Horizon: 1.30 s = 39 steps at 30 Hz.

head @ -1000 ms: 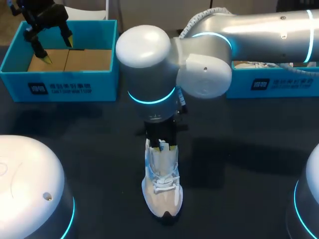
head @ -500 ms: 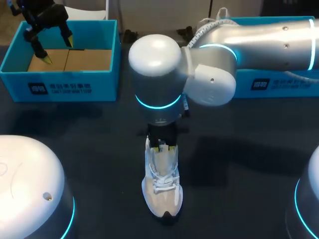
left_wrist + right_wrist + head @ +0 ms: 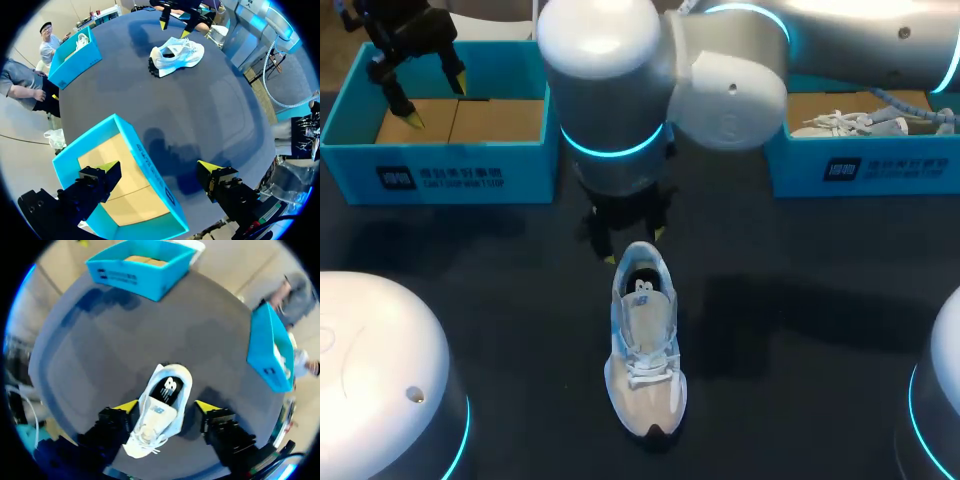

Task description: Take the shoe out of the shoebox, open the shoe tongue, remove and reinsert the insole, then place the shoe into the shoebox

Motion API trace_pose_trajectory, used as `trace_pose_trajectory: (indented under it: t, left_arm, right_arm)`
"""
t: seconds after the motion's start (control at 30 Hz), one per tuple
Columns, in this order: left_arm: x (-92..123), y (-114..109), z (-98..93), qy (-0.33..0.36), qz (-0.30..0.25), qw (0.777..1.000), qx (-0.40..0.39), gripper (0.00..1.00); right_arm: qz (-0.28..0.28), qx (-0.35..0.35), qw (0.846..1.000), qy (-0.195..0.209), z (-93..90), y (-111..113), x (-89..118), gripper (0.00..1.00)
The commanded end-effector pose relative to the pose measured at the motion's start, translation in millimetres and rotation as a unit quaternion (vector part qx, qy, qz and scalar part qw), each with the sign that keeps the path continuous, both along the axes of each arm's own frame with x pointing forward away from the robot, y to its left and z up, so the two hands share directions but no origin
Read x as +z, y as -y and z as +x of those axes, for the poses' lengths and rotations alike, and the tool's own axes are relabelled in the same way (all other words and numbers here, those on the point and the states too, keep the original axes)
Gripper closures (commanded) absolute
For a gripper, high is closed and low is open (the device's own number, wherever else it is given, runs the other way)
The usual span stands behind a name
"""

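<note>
— What is hard to see here?
— From the head view, the right arm's big white joint [image 3: 610, 90] covers the far middle of the dark worktop [image 3: 800, 300] and cuts off the second turquoise box [image 3: 860, 165] at the far right edge.
— Where is the white mesh sneaker [image 3: 645, 345]?
— In the worktop's middle, toe toward the near edge. The right wrist view shows its dark insole [image 3: 167, 388] more clearly.
— And the grippers?
— The right gripper [image 3: 634, 247] was down at the tongue a second ago. Now it hangs above the heel, fingers spread and touching nothing. The left gripper [image 3: 437, 102], fingers wide and empty, hangs over the open turquoise cardboard shoebox [image 3: 440, 175] at the far left corner.
</note>
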State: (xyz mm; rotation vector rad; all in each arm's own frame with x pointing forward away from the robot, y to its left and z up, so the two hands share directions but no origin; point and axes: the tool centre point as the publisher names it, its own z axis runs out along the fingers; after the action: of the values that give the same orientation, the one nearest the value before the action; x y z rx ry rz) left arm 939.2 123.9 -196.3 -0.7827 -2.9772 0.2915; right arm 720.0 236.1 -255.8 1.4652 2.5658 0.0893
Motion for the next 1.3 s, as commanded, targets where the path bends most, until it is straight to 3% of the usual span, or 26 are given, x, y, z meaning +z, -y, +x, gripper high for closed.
trace_pose_trajectory:
  t: [0.03,0.1,0.43,0.53,0.73,1.0,1.3]
  left_arm:
    - [0.0,-0.2,-0.2,0.0,0.001,1.0,0.0,0.0]
    - [0.0,-0.2,-0.2,0.0,0.001,1.0,0.0,0.0]
    - [0.0,-0.2,-0.2,0.0,0.001,1.0,0.0,0.0]
    - [0.0,-0.2,-0.2,0.0,0.001,1.0,0.0,0.0]
    - [0.0,-0.2,-0.2,0.0,0.001,1.0,0.0,0.0]
    - [0.0,-0.2,-0.2,0.0,0.001,1.0,0.0,0.0]
    - [0.0,-0.2,-0.2,0.0,0.001,1.0,0.0,0.0]
  right_arm:
    - [0.044,0.197,0.979,0.006,5.2,15.5,-3.1,0.0]
    - [0.084,0.256,0.963,0.024,3.7,18.2,-1.2,0.0]
    - [0.084,0.256,0.963,0.024,3.7,18.2,-1.2,0.0]
    - [0.054,0.294,0.954,-0.006,19.3,5.7,-16.2,0.0]
    - [0.023,0.339,0.941,-0.008,28.7,-3.2,-27.7,0.0]
    - [-0.006,0.364,0.931,-0.021,42.1,-4.5,-46.8,0.0]
    - [-0.029,0.414,0.91,-0.015,47.9,0.4,-64.2,0.0]
